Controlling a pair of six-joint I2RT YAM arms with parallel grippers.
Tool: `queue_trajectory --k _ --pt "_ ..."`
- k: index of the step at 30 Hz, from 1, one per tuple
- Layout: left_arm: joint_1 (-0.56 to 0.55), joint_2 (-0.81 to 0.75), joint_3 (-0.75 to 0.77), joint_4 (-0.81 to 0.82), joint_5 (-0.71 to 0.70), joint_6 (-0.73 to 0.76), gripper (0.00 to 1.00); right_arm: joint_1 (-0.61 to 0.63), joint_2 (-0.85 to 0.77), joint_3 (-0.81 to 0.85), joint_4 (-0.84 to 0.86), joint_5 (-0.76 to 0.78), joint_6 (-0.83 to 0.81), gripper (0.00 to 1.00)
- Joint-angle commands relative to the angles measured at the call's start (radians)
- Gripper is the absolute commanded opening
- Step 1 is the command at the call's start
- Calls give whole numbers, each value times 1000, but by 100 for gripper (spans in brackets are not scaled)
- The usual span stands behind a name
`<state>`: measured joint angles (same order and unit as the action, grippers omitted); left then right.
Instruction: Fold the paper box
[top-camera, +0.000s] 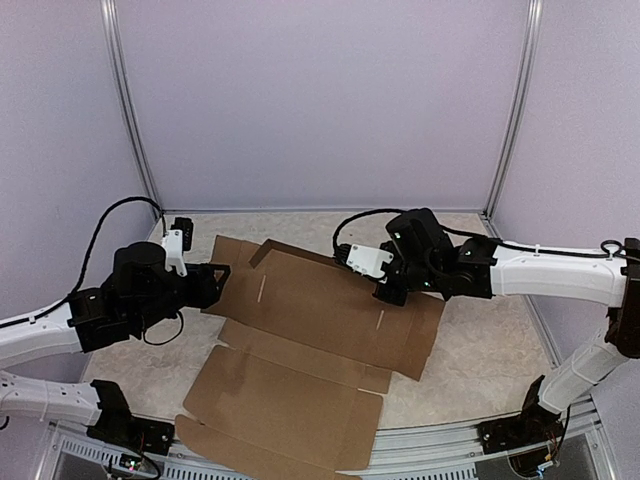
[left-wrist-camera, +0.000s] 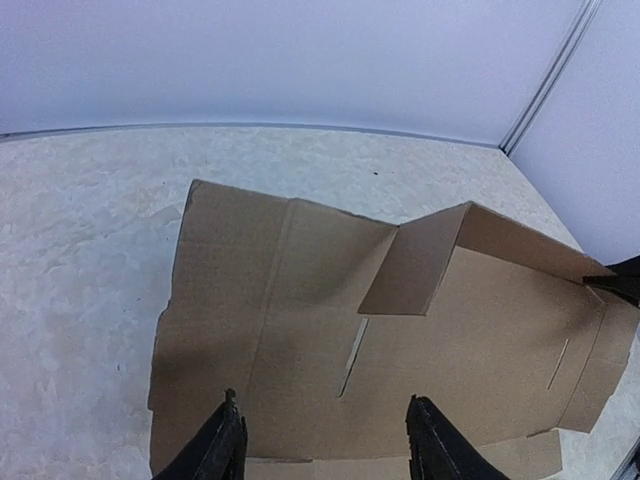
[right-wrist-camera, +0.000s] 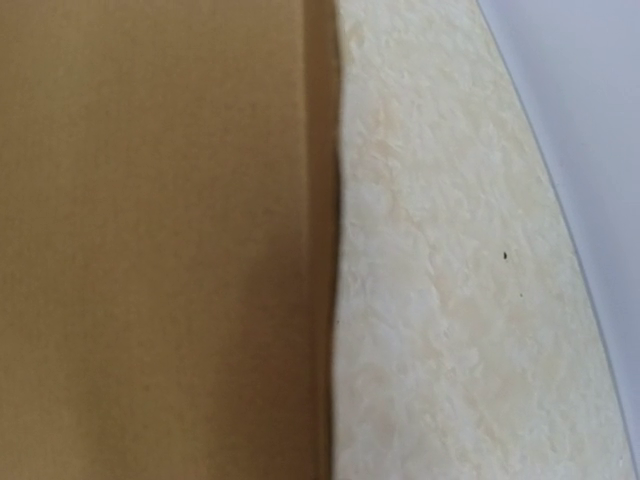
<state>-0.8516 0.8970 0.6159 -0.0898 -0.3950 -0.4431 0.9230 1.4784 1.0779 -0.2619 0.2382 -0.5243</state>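
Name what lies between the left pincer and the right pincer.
The paper box: its flat panel, cut by a slot, as the top view shows.

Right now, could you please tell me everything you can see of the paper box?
The paper box is a brown cardboard die-cut sheet, unfolded and partly held up off the table, creased into panels with thin slots. One flap at the far edge stands tilted up. The shut right hand seems to grip its far flap near the right end; the open left hand is over its left edge, contact unclear.
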Motion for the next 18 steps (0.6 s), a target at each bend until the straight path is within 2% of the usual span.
queue_trajectory --k 1,3,6,10,18 --pt "75 -7 -73 -101 174 -113 50 -10 20 18 4 -28 -8 0" --pt "126 7 -104 -80 246 -149 41 -13 19 12 7 -40 -4 0" --pt "192 40 -146 -33 328 -176 20 -18 19 7 3 -51 3 0" --pt "231 92 -165 -14 344 -187 2 -21 11 -2 3 -52 9 0" --pt "249 184 -174 -32 314 -204 0 -22 7 -15 14 -51 22 0"
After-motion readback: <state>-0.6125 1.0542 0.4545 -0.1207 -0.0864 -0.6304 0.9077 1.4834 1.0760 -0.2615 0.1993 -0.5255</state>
